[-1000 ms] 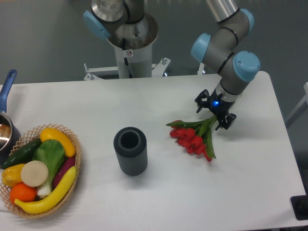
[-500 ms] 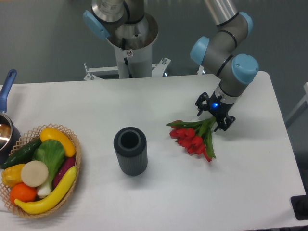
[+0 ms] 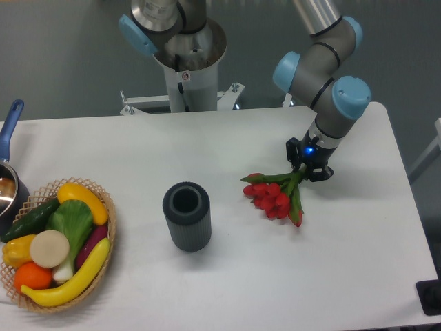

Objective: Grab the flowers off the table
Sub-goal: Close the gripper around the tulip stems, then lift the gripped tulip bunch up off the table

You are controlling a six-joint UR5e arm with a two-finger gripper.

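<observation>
You've got the gripper (image 3: 308,167) down at the stem end of the flowers (image 3: 274,196), fingers drawn narrow and pinched on the green stems. Blue light glows on the wrist just above it. The flowers sit right of centre on the white table (image 3: 227,276): red tulip heads fan out toward the lower left, green leaves run along both sides, stems point up-right into the gripper. Can't tell whether the heads touch the tabletop or hang just off it.

Left of the bunch, well apart, you see a dark grey ribbed cylinder (image 3: 186,216) standing upright w/ open top.

Far left edge: a wicker basket (image 3: 107,238) holding a yellow banana (image 3: 72,281), a yellow pepper or similar (image 3: 83,201), a green leafy veg w/ white stalk (image 3: 69,224), a cucumber (image 3: 27,218), an orange (image 3: 32,276) and a pale round item (image 3: 49,248). Just beside the basket, upper left, a pot w/ blue handle (image 3: 9,127) is cut off by the frame.

Robot base pedestal (image 3: 185,65) stands behind the table's far edge.
</observation>
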